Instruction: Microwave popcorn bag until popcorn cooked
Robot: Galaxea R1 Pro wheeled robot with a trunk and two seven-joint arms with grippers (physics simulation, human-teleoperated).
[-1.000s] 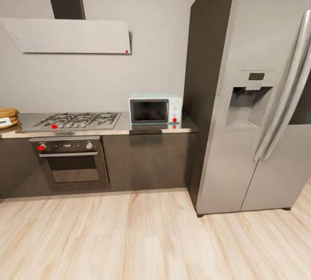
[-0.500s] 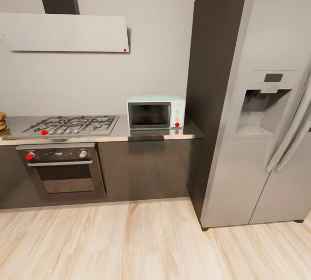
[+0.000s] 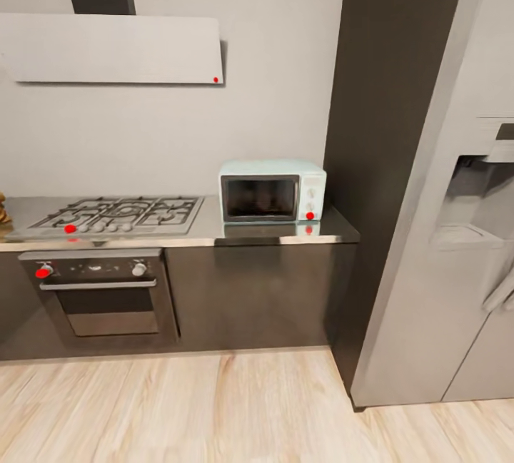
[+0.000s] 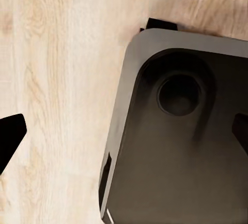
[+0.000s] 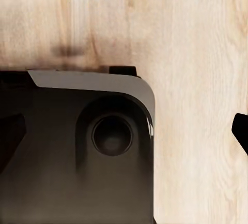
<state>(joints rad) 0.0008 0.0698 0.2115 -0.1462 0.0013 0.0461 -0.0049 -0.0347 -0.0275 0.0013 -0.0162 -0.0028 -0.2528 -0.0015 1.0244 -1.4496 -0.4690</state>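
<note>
**Robot faces the kitchen run, microwave ahead, arms hanging low**

A tall grey fridge [image 3: 442,185] fills the right side of the room, its dark side panel rising beside the counter. Pale wooden floor [image 3: 214,413] spreads in front of everything. To the left of the fridge runs the countertop [image 3: 271,233], a reflective grey slab over dark cabinet fronts. A white slanted hood [image 3: 114,49] hangs on the pale wall above the steel gas hob [image 3: 121,213], and a black-and-steel oven [image 3: 100,295] sits under the hob with round knobs. The microwave [image 3: 271,192] stands on the countertop's right end, just beside the fridge's dark panel, door closed, a red dot at its lower right corner. At the far left edge of the countertop a small tan sliver [image 3: 3,207] pokes into sight; I cannot tell what it is, so the popcorn bag's place is not clear from here.

Down low, both wrist cameras look at the floor and the dark rounded robot base [image 4: 181,146]. The left gripper [image 4: 124,131] has its fingers spread wide, with nothing between them. The right gripper [image 5: 124,131] is likewise spread wide and holds nothing.
</note>
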